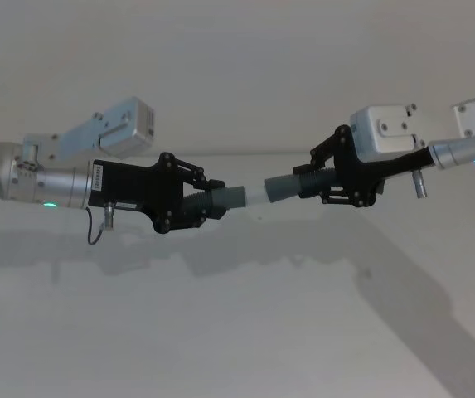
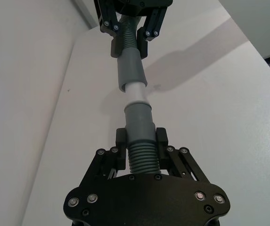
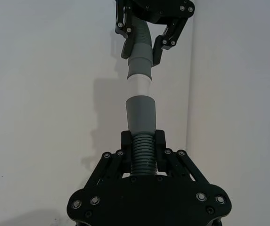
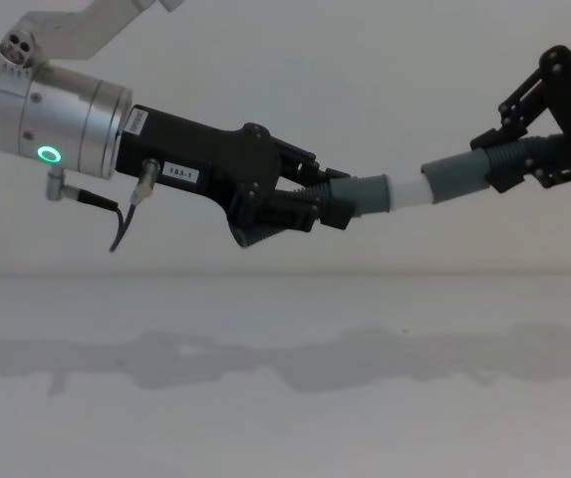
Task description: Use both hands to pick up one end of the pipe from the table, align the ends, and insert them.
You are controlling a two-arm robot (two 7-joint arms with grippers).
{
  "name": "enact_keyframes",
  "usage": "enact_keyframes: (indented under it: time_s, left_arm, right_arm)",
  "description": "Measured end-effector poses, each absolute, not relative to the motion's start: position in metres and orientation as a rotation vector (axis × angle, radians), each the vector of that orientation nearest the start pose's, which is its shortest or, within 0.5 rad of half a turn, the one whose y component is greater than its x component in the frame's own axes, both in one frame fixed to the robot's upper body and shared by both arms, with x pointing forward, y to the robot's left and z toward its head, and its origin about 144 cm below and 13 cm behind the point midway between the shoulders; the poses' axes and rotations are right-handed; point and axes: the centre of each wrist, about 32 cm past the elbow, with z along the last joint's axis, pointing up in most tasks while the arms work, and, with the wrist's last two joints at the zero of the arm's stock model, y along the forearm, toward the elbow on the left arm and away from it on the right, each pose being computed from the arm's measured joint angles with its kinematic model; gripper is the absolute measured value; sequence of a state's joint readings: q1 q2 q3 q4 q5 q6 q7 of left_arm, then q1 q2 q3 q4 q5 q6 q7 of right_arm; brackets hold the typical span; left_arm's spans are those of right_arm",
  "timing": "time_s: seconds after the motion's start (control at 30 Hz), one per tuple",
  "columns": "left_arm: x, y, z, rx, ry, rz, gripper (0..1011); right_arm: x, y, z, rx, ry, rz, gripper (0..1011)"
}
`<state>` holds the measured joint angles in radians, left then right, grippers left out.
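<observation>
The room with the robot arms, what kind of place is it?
Probably a robot test lab: a bare white table against a plain wall, and the left gripper and right gripper each holding a grey pipe piece in mid-air.

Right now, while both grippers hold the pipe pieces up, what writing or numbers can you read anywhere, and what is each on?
"183-1": small white sticker on the side of the left gripper, chest view.
White label strip at the wrist end of the left gripper, head view: too small to read.
Nothing readable on the right gripper, the pipe pieces or the table.
</observation>
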<state>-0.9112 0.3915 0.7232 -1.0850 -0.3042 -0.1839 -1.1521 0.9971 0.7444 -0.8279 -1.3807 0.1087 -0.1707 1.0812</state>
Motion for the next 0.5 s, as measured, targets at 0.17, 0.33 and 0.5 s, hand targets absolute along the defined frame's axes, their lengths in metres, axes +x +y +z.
enact_keyframes:
  time_s: [0.17,0.33,0.5]
  left_arm:
    - [0.6462,0.2215,1.3158,0.325,-0.462,0.029,335]
    - [0.6462,0.2215,1.3158,0.325,-0.462,0.028,335]
    - [0.6462,0.2216,1.3158,0.325,-0.462,0.028,335]
  right_arm:
    - [0.6045,-0.2951,1.3946,-0.735,-0.752,-0.083,258]
    - [0.6043,-0.2943,1.3945,-0.737,-0.745,-0.085,258]
    - [0.604,-0.2935,1.3942,-0.736,-0.738,-0.085,258]
